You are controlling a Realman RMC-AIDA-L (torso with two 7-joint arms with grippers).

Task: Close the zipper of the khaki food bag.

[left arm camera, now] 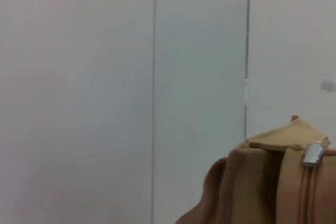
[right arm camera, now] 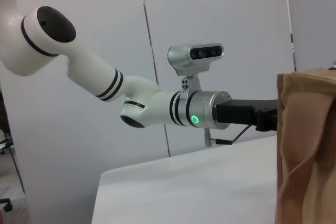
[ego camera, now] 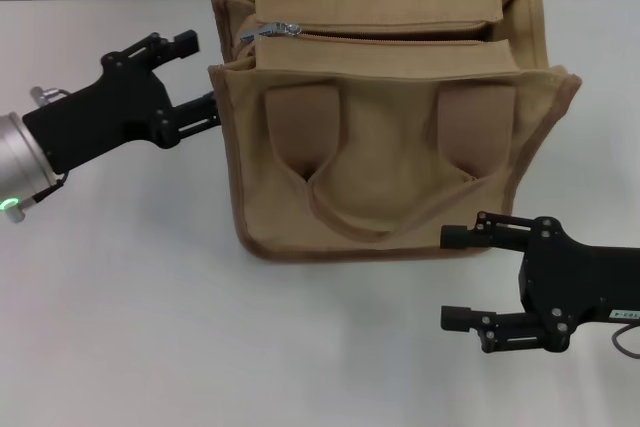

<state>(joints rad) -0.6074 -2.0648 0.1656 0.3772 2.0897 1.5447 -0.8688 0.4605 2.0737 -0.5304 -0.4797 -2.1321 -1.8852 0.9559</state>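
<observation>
- The khaki food bag (ego camera: 390, 117) is stood upright between both grippers; the zipper (ego camera: 380, 35) is run along its top, the silver pull tab (ego camera: 284, 29) lying at the end just beside the left gripper (ego camera: 195, 77).
- The left gripper is seen spread wide at the bag's end edge, holding nothing; the tab is judged nearer to it.
- The right gripper (ego camera: 458, 277) is held wide open, empty, low before the bag's front.

The left gripper (ego camera: 198, 75) reaches in from the robot's left, arm roughly level, its fingers (ego camera: 185, 42) spread apart. The right gripper (ego camera: 457, 277) lies low on the robot's right, pointing toward the left, its fingers (ego camera: 462, 237) also parted.
</observation>
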